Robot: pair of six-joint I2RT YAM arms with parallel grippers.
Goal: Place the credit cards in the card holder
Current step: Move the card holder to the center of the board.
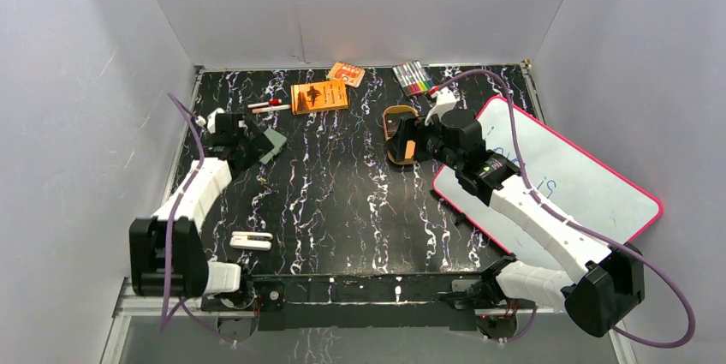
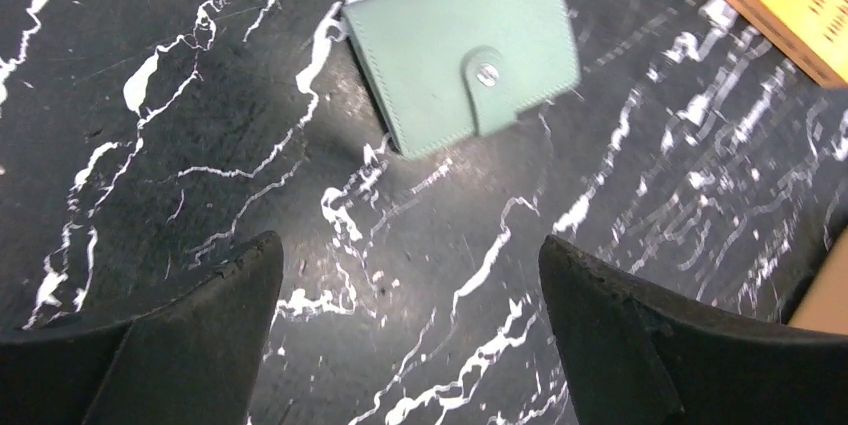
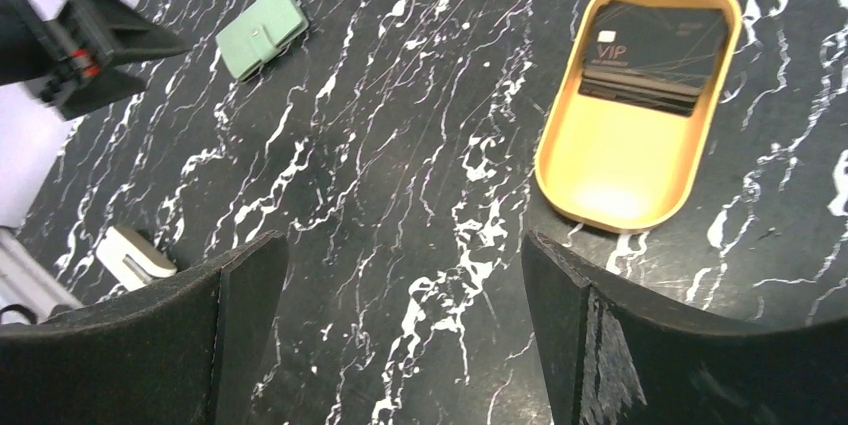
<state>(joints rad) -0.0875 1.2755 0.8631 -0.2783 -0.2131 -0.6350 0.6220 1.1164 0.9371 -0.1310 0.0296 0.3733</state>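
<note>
The left gripper (image 2: 408, 245) hangs open near the snapped-shut card holder (image 2: 462, 45), the right gripper (image 3: 400, 243) open near the credit cards (image 3: 655, 50) in the tin (image 3: 610, 190); approach stage, unsnapping likely next.

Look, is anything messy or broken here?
Nothing is broken or spilled. The cards sit in an uneven stack at one end of the tin, and the whiteboard lies crooked on the right.

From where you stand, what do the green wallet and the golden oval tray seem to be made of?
The wallet looks like matte leather or imitation: stitched edges, a shiny snap on its tab. The tray is probably thin metal, satin gold, given its soft glare; plastic is possible.
</note>
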